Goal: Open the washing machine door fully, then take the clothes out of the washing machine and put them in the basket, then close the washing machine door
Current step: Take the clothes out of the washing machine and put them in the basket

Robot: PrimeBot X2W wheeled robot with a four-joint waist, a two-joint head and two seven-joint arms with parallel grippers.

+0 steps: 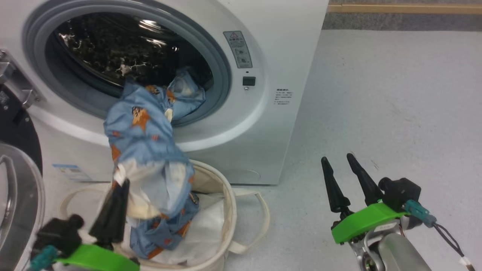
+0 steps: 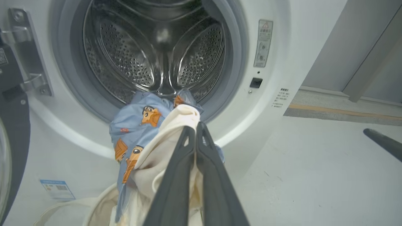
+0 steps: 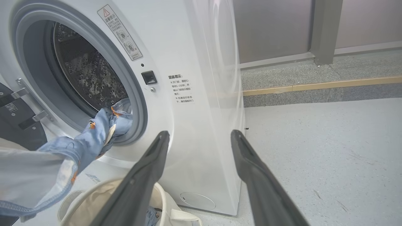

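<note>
— Fingers (image 2: 176, 182) of the left gripper (image 2: 194, 130) clamp the cream edge of the clothes (image 1: 143, 139); the right gripper (image 1: 337, 158) hangs spread, empty.
— And the basket (image 1: 230, 195) sits just below, blue cloth hanging into it?
— Yes, but the far end trails over the grey ring (image 1: 222, 75) into the washing machine (image 1: 286, 56). I'd draw it clear of the drum (image 2: 157, 47), then release over the basket.

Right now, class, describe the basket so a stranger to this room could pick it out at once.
Start at the white box-shaped front-loading washing machine. On the pale floor below its round opening stands a round cream canvas basket. Unlike the rigid machine, it is small and soft-sided, with looped fabric handles, and light-blue printed clothes trail into it.
</note>
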